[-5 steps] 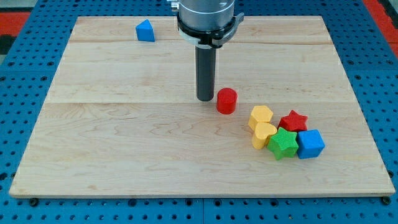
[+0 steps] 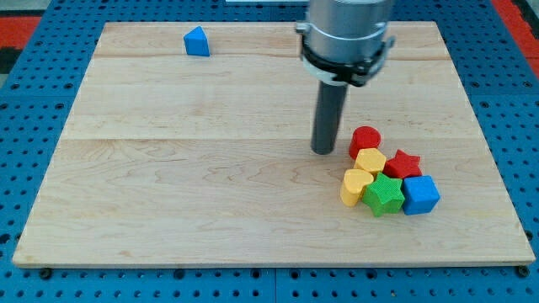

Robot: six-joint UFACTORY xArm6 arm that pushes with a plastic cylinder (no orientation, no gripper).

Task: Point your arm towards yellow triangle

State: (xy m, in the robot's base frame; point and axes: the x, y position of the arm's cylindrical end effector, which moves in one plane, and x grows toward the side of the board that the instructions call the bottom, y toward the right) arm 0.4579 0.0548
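My tip [image 2: 324, 151] rests on the wooden board, just left of the red cylinder [image 2: 365, 140]. The cylinder touches a cluster at the view's lower right: a yellow hexagonal block [image 2: 370, 161], a yellow heart-shaped block [image 2: 355, 185], a red star [image 2: 403, 163], a green star [image 2: 385, 194] and a blue cube [image 2: 420, 194]. The tip is up and left of both yellow blocks, a small gap away. No clearly triangular yellow block shows.
A blue triangle block [image 2: 196, 41] sits near the board's top left. The wooden board [image 2: 168, 185] lies on a blue pegboard surface [image 2: 25, 168] that shows around its edges.
My tip has moved to the view's right and slightly down. The red cylinder has been pushed right, against the cluster. The upper yellow block has shifted slightly right.
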